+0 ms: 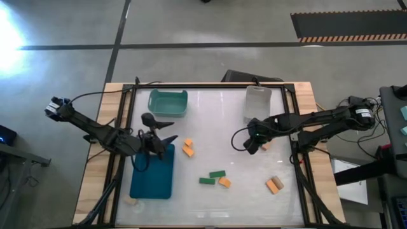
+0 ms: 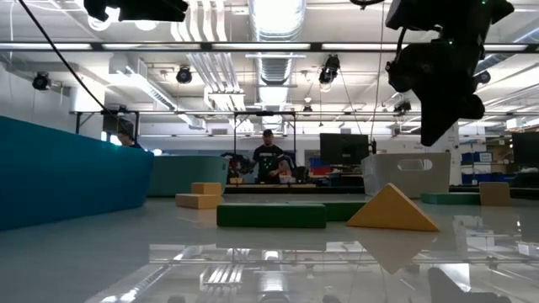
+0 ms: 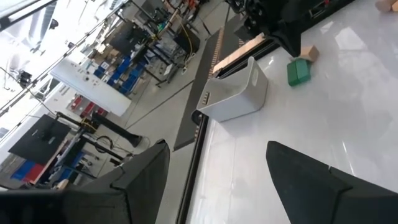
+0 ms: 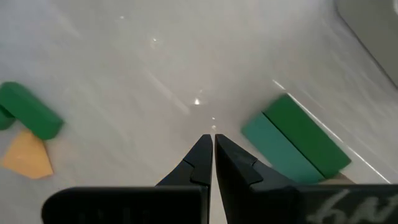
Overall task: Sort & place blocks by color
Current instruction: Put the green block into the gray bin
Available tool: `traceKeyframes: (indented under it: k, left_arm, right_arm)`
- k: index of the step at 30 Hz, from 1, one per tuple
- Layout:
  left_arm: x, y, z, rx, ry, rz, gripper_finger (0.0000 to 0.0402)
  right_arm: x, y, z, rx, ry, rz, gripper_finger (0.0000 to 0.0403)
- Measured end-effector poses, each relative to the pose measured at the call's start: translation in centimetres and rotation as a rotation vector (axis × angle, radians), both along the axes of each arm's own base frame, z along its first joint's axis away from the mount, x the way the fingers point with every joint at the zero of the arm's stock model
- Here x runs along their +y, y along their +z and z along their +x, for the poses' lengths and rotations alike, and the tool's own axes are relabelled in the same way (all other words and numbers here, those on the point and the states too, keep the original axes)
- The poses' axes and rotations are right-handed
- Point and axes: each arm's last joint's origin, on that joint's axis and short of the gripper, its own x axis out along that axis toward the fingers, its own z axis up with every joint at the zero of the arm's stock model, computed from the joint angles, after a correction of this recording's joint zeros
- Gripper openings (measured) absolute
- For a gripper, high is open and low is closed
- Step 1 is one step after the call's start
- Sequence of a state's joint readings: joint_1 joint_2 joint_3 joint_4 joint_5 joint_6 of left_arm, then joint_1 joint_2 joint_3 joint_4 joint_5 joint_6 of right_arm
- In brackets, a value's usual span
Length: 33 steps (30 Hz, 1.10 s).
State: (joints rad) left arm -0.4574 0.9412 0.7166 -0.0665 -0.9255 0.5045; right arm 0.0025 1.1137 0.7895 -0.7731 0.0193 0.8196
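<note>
**A:** Where are your arms just now?

**B:** My left gripper (image 1: 166, 130) hangs over the far corner of the blue bin (image 1: 152, 179), on the left side of the surface (image 1: 216, 127). Its jaws stand apart, with nothing between them. My right gripper (image 1: 250, 146) is low over the surface, in front of the clear bin (image 1: 257, 102). Those jaws are pressed together and hold nothing.

**A:** And the blocks?

**B:** Scattered in the open middle. Two orange blocks (image 1: 187, 148) lie touching, just right of the blue bin. Nearer the front edge, two green blocks (image 1: 213, 177) lie staggered side by side with an orange block (image 1: 224, 182) touching them. Another pair, orange and tan, sits well off to the right. A green block (image 4: 292, 144) lies just beside my right jaws, with a pale tan block (image 3: 309, 53) against it.

**A:** Anything in the bins?

**B:** The teal bin (image 1: 168, 102) at the back shows only its own floor. I cannot tell about the clear bin. A tan block (image 1: 132, 201) lies on the white surface by the blue bin's front corner.
</note>
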Motion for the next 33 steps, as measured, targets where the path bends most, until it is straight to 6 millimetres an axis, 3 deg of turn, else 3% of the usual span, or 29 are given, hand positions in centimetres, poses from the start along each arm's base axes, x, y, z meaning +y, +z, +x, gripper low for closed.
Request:
traceKeyframes:
  k: [13, 17, 24, 28, 33]
  left_arm:
    - [0.3, 0.0, -0.7, -0.022, 0.000, -0.012, 0.0251]
    - [0.3, -0.1, -0.5, -0.016, 0.001, -0.014, 0.0251]
    - [0.2, -0.2, -0.5, -0.022, 0.004, -0.029, 0.0251]
    - [0.2, -0.2, -0.5, -0.023, 0.004, -0.029, 0.0251]
    - [0.2, -0.2, -0.5, -0.021, 0.005, -0.028, 0.0251]
  right_arm:
    - [0.0, 0.0, 0.0, 0.003, -0.009, 0.003, 0.0009]
    - [0.2, 0.0, -0.1, 0.012, -0.070, 0.093, 0.0014]
    - [0.3, -0.5, -1.5, 0.171, -0.273, 0.178, 0.0092]
    - [0.1, -0.6, -2.5, 0.267, -0.382, 0.127, 0.0146]
    - [-0.1, -0.6, -2.6, 0.266, -0.409, 0.072, 0.0195]
